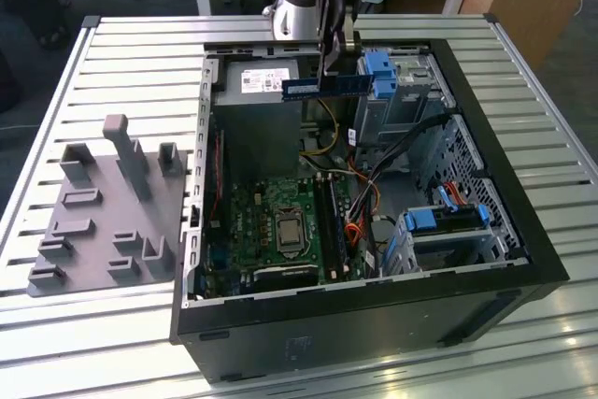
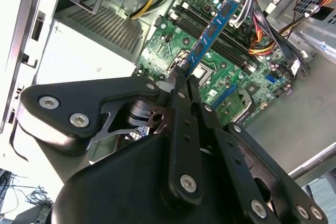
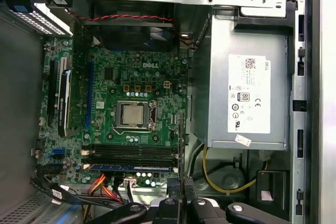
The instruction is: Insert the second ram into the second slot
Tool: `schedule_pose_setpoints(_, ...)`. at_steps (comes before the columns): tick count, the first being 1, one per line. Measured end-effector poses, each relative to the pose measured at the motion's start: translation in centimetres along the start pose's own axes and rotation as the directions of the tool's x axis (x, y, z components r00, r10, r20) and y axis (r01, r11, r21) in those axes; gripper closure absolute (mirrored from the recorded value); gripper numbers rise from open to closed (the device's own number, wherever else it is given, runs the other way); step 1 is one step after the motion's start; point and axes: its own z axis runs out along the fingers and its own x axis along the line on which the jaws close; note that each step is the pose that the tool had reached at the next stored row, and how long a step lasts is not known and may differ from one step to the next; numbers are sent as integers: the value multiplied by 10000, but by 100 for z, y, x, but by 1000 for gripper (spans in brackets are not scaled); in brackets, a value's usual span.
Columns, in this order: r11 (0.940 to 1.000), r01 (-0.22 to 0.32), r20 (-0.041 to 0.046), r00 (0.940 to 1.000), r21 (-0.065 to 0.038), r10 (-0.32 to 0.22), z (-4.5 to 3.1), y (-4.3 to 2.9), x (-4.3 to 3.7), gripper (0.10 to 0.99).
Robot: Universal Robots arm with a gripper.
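The gripper [image 2: 182, 77] was clamped on one end of the second ram [image 2: 215, 27], high over the computer case [image 1: 374, 324] with the memory slots [image 1: 327, 217] well below it, so the carry looked in hand and seating would call for squaring its edge with a slot.

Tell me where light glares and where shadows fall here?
Exterior view: the table gleams, the case interior is shadowed. Second wrist view: the gripper looms dark before the lit second ram. First wrist view: the power supply is evenly lit.
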Motion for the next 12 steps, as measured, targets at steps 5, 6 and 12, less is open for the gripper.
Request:
schedule_pose_setpoints(5,10000,-1,0,10000,0,1,0,1,12,949)
schedule_pose_setpoints(6,10000,0,-1,10000,0,0,0,0,16,949)
schedule_pose_setpoints(12,10000,-1,1,10000,0,1,0,1,34,949)
